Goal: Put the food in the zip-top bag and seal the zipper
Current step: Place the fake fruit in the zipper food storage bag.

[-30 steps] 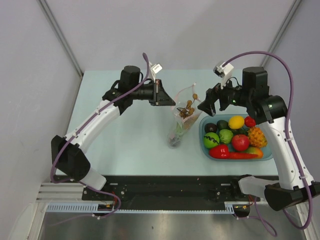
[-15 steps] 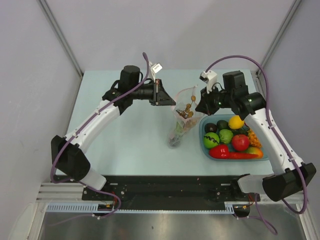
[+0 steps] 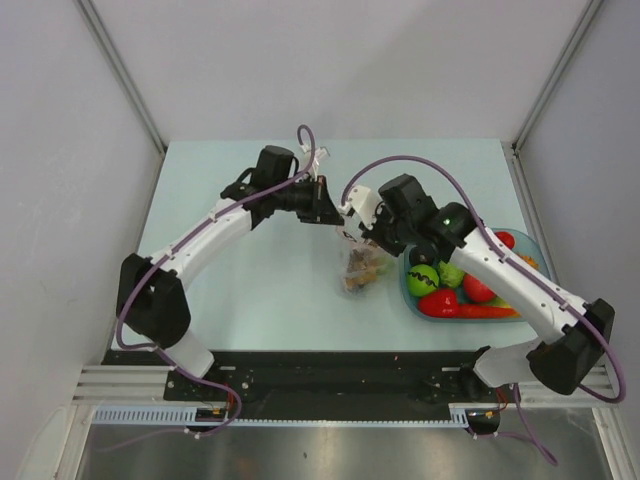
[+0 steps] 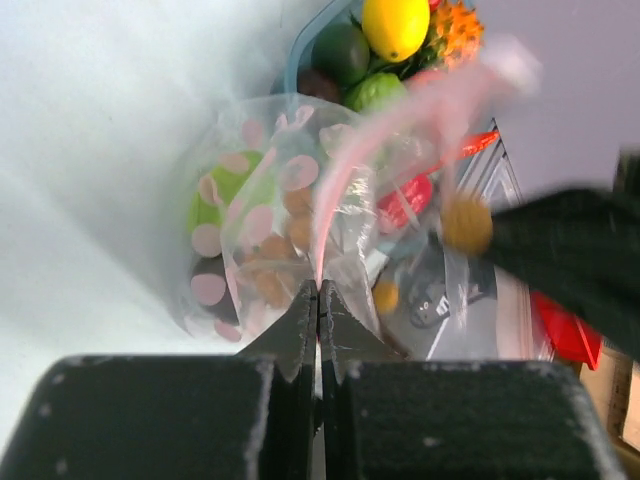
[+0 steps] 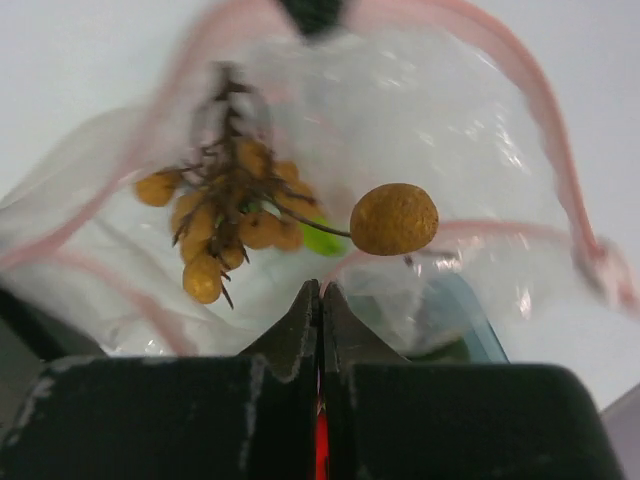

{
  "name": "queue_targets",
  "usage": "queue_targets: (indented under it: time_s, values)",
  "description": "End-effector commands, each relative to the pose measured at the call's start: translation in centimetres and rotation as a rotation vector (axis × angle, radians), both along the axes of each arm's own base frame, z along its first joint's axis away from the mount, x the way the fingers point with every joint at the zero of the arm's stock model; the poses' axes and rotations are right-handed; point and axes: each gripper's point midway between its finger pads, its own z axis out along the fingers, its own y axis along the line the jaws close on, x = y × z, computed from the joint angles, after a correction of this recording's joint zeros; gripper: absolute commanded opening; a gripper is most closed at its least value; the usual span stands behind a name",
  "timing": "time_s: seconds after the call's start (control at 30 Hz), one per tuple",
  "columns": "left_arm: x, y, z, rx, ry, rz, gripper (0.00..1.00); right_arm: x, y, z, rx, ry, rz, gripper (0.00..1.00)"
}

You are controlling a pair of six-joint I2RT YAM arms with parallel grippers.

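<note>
Grapes (image 5: 235, 225) now lie down inside the bag (image 3: 358, 268), where a second ago the brown cluster was perched at its mouth. One loose grape on a stalk sticks up nearer the opening. A green piece (image 4: 215, 195) sits lower in the bag beside them. The bag stands near the middle of the surface (image 3: 250, 280), just left of the blue tray (image 3: 470, 318). Its mouth is lifted and its pink zipper (image 4: 335, 190) is not yet pressed together.

The left claw (image 4: 318, 290) is pressed together on the zipper at one side of the mouth, holding it up as before. The bigger change is on the other side. The right claw (image 5: 320, 290) was spread wide near the tray a second ago. It has swung across to the bag's mouth and its fingers are now pressed together. A thin red line shows between them, but whether that is the zipper pinched there cannot be told.

Most of the food, the lemon (image 4: 395, 25) included, is in the tray. So this looks like a regrip or a tidying of the mouth, not the final seal. More pieces probably have to go in first.
</note>
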Motion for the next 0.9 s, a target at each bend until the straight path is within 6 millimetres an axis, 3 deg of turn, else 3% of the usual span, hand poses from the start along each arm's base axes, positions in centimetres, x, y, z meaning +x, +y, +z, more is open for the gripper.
queue_targets:
  time_s: [0.0,0.13,0.23,0.3,0.37,0.43,0.53,0.73,0.87]
  values:
    - [0.2,0.5,1.6,-0.034,-0.071,0.009,0.0,4.0,-4.5,2.1,-0.008,-0.066,-0.188,0.0]
    - [0.9,1.3,3.1,-0.06,-0.123,0.037,0.0,5.5,-6.2,4.9,0.083,-0.117,-0.287,0.0]
    - [1.1,1.3,5.1,-0.084,-0.18,0.022,0.0,4.8,-5.7,9.8,0.276,-0.214,-0.238,0.0]
    - [0.8,0.9,7.3,-0.119,-0.237,-0.006,0.0,2.2,-3.9,13.3,0.391,-0.27,-0.101,0.0]
    - [0.0,0.3,7.9,-0.119,-0.268,-0.048,0.01,0.4,-2.0,14.6,0.413,-0.292,0.009,0.0]
    - [-0.8,-0.3,8.1,-0.106,-0.29,-0.081,0.0,-1.1,-0.3,13.0,0.368,-0.229,0.055,0.0]
    - [-1.4,-0.6,8.7,-0.105,-0.314,-0.096,0.0,-2.5,1.1,12.7,0.373,-0.211,0.128,0.0]
    - [-2.1,0.3,8.0,-0.07,-0.339,-0.11,0.0,-0.4,-0.2,9.4,0.307,-0.174,0.009,0.0]
    - [-2.7,0.8,7.8,-0.048,-0.353,-0.124,0.02,0.4,-0.5,8.7,0.352,-0.119,-0.049,0.0]
